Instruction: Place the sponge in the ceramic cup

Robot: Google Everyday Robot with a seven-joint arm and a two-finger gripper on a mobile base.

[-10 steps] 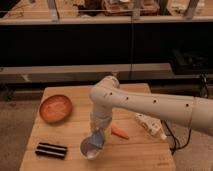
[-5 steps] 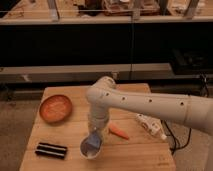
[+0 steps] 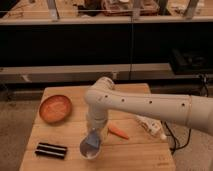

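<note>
**Hand lowered over the ceramic cup at the desk's front edge**

The ceramic cup [image 3: 86, 150] stands upright near the front edge of the wooden desk [image 3: 140, 155], its mouth facing up. The sponge [image 3: 94, 140] shows as a blue patch right at the cup's mouth. It seems to stretch from the cup's inside up towards the hand, but its long axis cannot be told for sure.

The hand [image 3: 95, 133] hangs directly above the cup at the end of the white arm [image 3: 145, 105], touching or nearly touching the blue patch. Whether it is open, closed or gripping the sponge cannot be told.

Left of the cup lies a black striped block [image 3: 51, 150]. Behind and to the left of the cup sits the orange dish [image 3: 55, 108]. Just right of the cup lies a carrot-shaped orange piece [image 3: 118, 131], and further right a white crumpled wrapper [image 3: 150, 127].
</note>
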